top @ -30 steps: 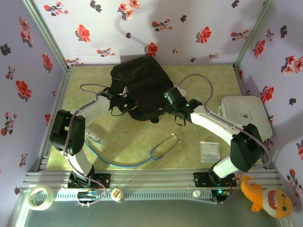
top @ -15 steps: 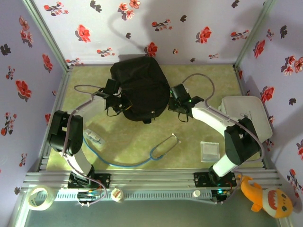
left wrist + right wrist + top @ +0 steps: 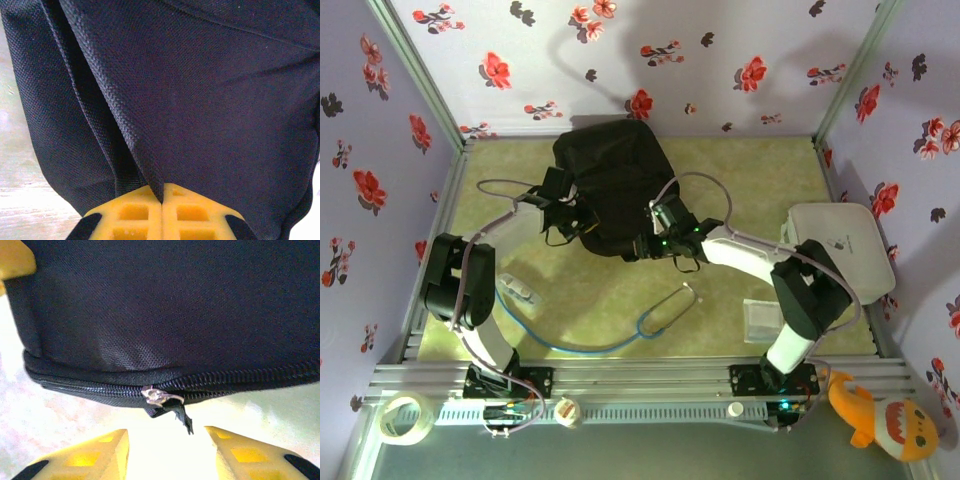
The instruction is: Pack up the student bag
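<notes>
Packing was judged barely begun: the bag point(image 3: 615, 185), at the counter's point(image 3: 740, 170) back, was clamped by the left pincer point(image 3: 161, 195), the right pincer point(image 3: 165, 440) held apart before its zip pull point(image 3: 159, 396), a stethoscope point(image 3: 665, 305) left out.

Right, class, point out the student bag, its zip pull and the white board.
student bag point(image 3: 615, 185), top view, on the middle of its black fabric.
zip pull point(image 3: 159, 396), right wrist view, on the metal slider.
white board point(image 3: 850, 250), top view, on its flat top.
</notes>
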Available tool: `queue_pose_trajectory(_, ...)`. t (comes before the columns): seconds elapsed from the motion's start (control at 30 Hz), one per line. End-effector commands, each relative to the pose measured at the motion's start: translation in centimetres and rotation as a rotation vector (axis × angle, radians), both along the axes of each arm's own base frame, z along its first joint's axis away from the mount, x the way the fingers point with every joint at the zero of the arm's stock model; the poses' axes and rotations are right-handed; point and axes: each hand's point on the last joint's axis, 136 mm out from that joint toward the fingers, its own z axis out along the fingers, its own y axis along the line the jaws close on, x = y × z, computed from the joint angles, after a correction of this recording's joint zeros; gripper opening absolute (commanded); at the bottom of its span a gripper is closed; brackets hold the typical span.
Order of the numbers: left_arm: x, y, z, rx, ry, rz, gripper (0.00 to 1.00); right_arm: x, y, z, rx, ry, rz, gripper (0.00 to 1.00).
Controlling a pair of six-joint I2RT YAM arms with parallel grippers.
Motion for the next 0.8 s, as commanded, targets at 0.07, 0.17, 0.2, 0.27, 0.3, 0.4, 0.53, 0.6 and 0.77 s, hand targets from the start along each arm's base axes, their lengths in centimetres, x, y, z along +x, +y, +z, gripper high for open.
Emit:
queue_pose_trajectory(0.07,0.4,-0.2,1.5,-0.011,-0.038,-0.025,0.0,0.9,0.3,-0.5,-0.066,-0.055,0.04,0.41)
queue_pose_trajectory(0.17,0.4,-0.3,1.5,-0.011,-0.038,-0.026,0.0,1.4,0.7,-0.6,-0.072,-0.085,0.06,0.4)
queue_pose_trajectory(0.2,0.5,-0.3,1.5,-0.012,-0.038,-0.024,0.0,1.6,0.9,-0.6,-0.076,-0.1,0.063,0.39)
queue_pose_trajectory(0.27,0.5,-0.3,1.6,-0.011,-0.039,-0.024,0.0,2.1,1.0,-0.5,-0.09,-0.127,0.063,0.38)
queue_pose_trajectory(0.3,0.5,-0.3,1.6,-0.011,-0.039,-0.023,0.0,2.3,1.0,-0.5,-0.094,-0.136,0.066,0.36)
queue_pose_trajectory(0.4,0.5,-0.2,1.6,-0.01,-0.037,-0.023,0.0,2.7,1.2,-0.1,-0.092,-0.17,0.069,0.23)
queue_pose_trajectory(0.53,0.5,0.0,1.4,-0.007,-0.035,-0.016,0.0,3.1,-0.4,0.2,-0.142,-0.207,0.009,0.04)
queue_pose_trajectory(0.6,0.5,0.3,1.3,-0.001,-0.034,-0.012,0.0,3.4,-2.7,0.1,-0.209,-0.228,-0.073,0.0)
queue_pose_trajectory(0.77,0.5,0.9,1.1,0.005,-0.03,-0.001,0.0,3.9,-7.7,-0.1,-0.32,-0.243,-0.257,0.0)
